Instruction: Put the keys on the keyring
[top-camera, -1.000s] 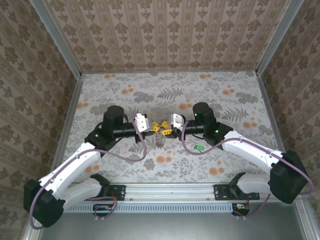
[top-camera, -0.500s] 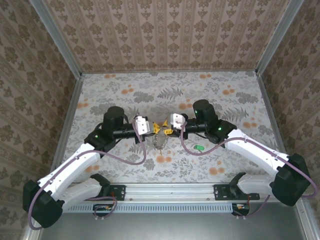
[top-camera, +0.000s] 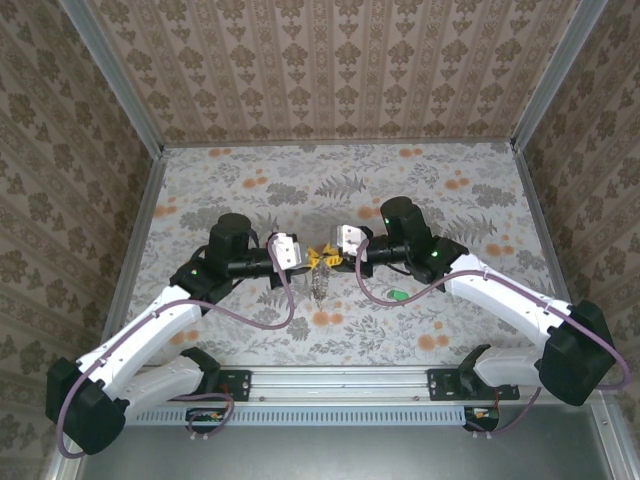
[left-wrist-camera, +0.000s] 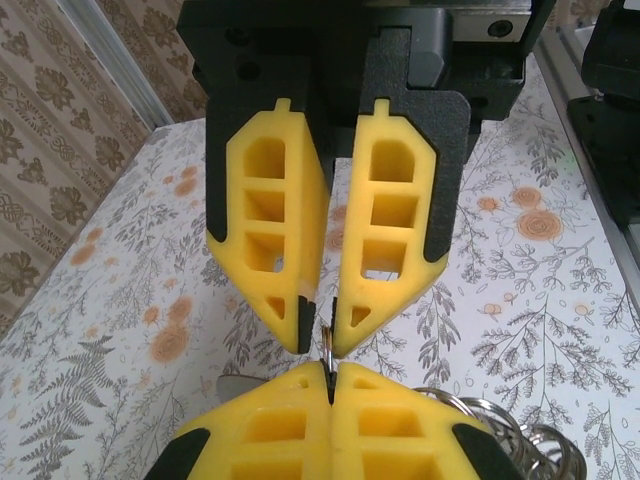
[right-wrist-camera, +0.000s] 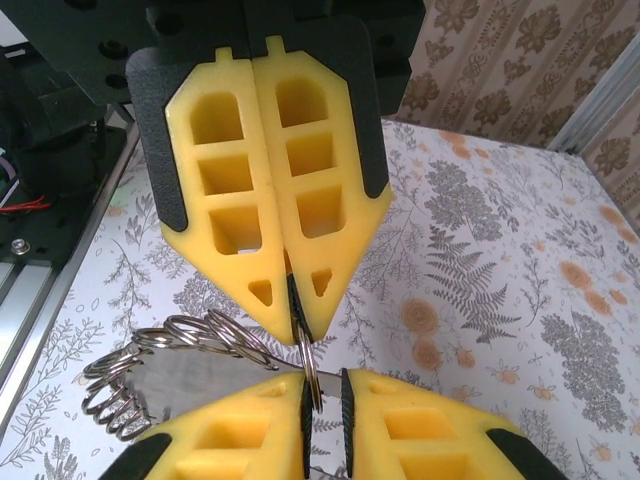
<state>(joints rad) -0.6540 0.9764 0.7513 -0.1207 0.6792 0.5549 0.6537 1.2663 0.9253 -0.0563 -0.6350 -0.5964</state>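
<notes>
Pinching the keyring (right-wrist-camera: 311, 372) in mid-air, your left gripper (left-wrist-camera: 330, 372) is clamping it with jaws fully closed, and your right gripper (left-wrist-camera: 326, 338) is still closing around its wire. You are looking at a task part-done, I judge: the green key (top-camera: 397, 295) is lying unthreaded on the table (top-camera: 250, 180).

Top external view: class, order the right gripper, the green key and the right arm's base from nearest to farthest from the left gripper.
1. right gripper: tip to tip with the left gripper, at the centre.
2. green key: on the table, further right.
3. right arm's base: at the near edge, right side.
</notes>
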